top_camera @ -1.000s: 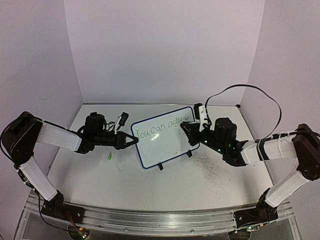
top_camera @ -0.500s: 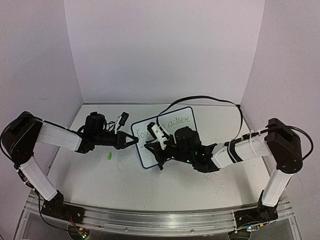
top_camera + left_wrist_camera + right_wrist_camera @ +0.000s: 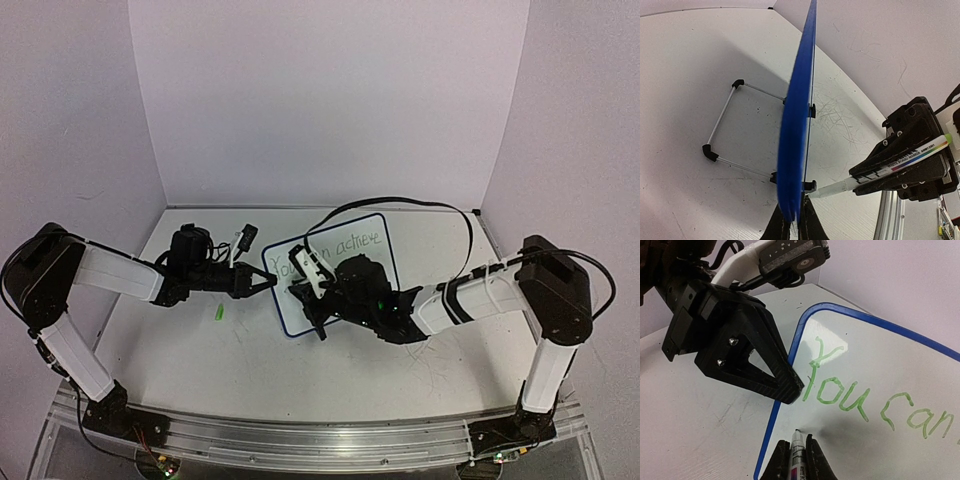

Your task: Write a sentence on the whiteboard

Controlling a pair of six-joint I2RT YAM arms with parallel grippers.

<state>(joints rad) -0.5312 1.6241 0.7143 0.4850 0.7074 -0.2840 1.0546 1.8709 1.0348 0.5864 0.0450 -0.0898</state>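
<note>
- The small white whiteboard with rounded corners and a thin blue rim (image 3: 372, 256) (image 3: 880, 370) (image 3: 797, 125) stands up on the scuffed white table (image 3: 250, 360). It is near the middle, between the two arms.
- It leans back on a thin wire stand with black ends (image 3: 725, 125) that rests on the table behind it.
- The thin green handwritten sentence (image 3: 355, 241) (image 3: 855, 400) runs across the top part of the board. I can read "You can" and "achieve". The right arm hides the part of the board below that.
- The letters are a bit wobbly and lean uphill.
- The left arm lies low and reaches in from the left side. The black left gripper (image 3: 268, 283) (image 3: 795, 225) (image 3: 792, 387) is pinched tight on the left edge of the board, with one finger on each face.
- The right arm bends at the elbow and stretches far across the front of the board, from right to left.
- The black right gripper (image 3: 297, 292) (image 3: 795, 460) (image 3: 860, 176) is closed tight around a white whiteboard marker with a rainbow stripe (image 3: 880, 172) (image 3: 796, 450) (image 3: 312, 268).
- The marker points at the board face, just under the word "You" and near the left rim. Its tip is right at the white face, but I cannot tell if it presses on it.
- A small green bit (image 3: 218, 313) lies on the table under the left arm, apart from the board.
</note>
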